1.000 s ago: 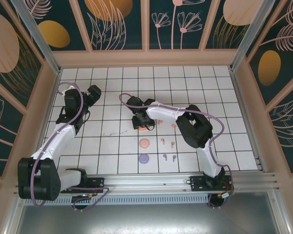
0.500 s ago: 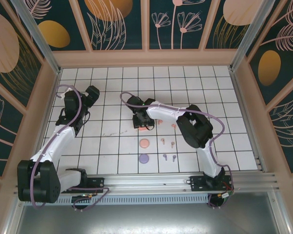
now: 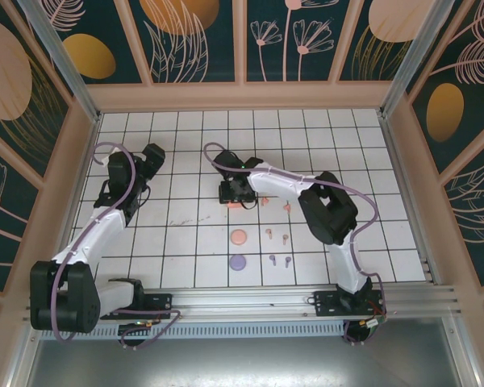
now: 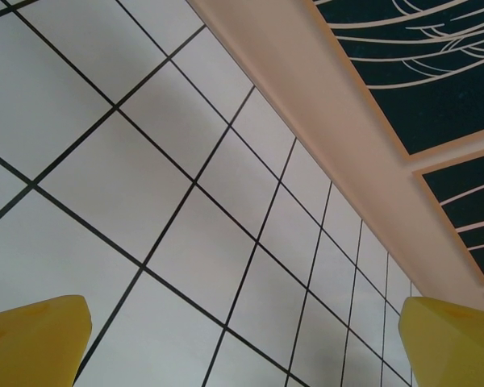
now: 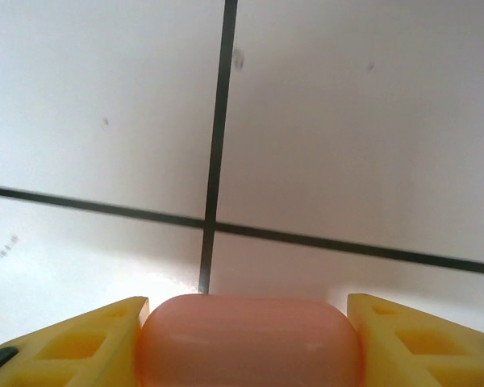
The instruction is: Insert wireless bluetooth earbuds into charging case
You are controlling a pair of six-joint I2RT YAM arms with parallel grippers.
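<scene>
Right end effector (image 3: 232, 198) and case (image 5: 248, 339) shifted, gridded table (image 3: 185, 242), floral walls (image 3: 306, 40)

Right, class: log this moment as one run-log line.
right gripper: shut on coral case | left gripper: open | tan case, purple case: lying free

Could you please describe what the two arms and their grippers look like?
The left arm and right arm have white link shells, black joints and black bases, each trailed by a looping mauve cable. The left gripper and right gripper carry blocky yellow plastic fingers; the right ones show moulded hollows.
</scene>
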